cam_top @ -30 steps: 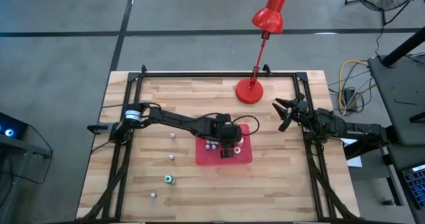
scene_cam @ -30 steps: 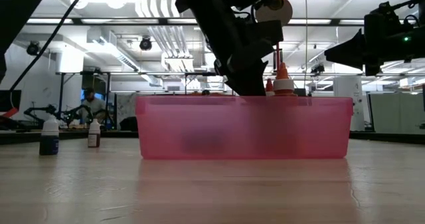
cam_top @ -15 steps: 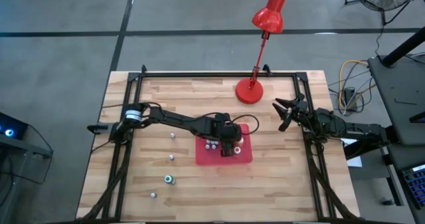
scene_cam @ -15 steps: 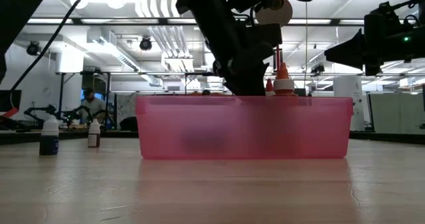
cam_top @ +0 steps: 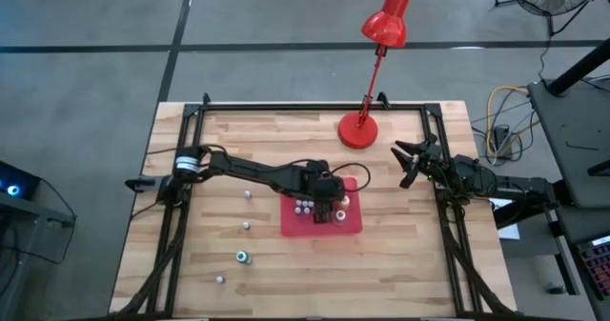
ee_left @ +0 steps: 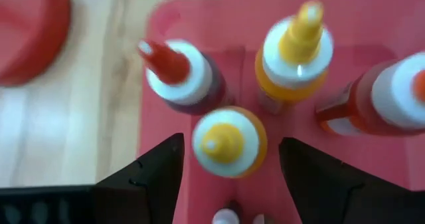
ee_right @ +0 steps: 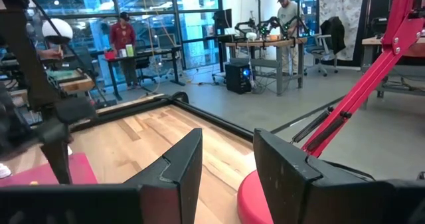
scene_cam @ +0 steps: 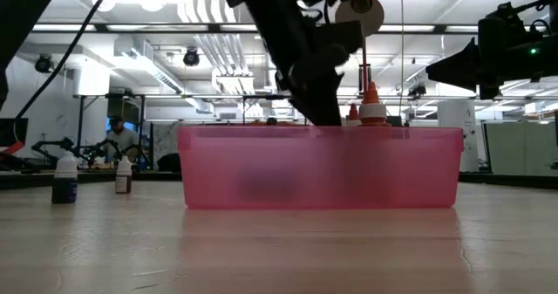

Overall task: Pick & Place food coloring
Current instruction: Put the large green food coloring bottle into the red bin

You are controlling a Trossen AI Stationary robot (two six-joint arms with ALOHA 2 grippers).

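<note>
On the left part of the wooden worktop (cam_top: 400,254), 4 small food coloring bottles stand loose: 1 near the left arm (cam_top: 248,194), 1 below it (cam_top: 245,226), a teal-capped one (cam_top: 242,257) and the last (cam_top: 219,279) nearest the front edge. The left hand (cam_top: 328,210) hangs over the red tray (cam_top: 351,225) at the worktop's middle, fingers (ee_left: 143,177) spread on either side of a yellow-capped bottle (ee_left: 229,141) without touching it. In the tray beside it stand a red-tipped bottle (ee_left: 179,74), a yellow-tipped orange bottle (ee_left: 295,51) and another orange bottle (ee_left: 382,98). The red desk lamp (cam_top: 360,129) stands behind the tray. At the right edge, the right hand (cam_top: 412,161) waits, fingers spread, holding nothing.
</note>
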